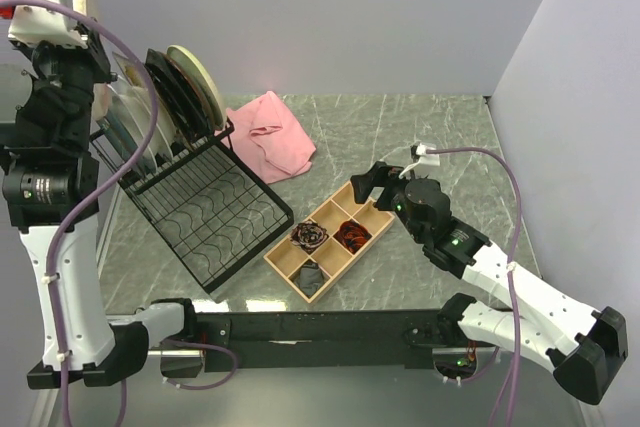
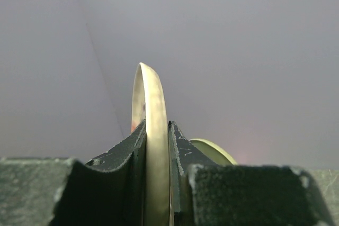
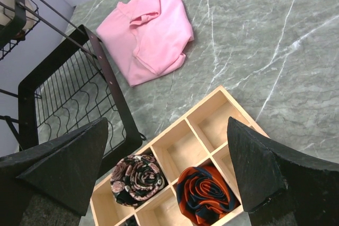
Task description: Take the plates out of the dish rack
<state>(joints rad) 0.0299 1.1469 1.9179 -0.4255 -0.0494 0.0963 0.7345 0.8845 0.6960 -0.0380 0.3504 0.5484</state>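
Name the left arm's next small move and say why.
Probably swing the left gripper sideways toward the middle of the table before lowering. It is shut on the rim of a cream plate, which looks lifted above the dish rack. Other plates stand in the rack, so lowering straight down risks hitting them.

No text, label, brand, number or sign can be read anywhere: none on the plates (image 1: 195, 82), the dish rack (image 1: 215, 219), the wooden tray (image 1: 282, 272) or the pink cloth (image 1: 275, 137).
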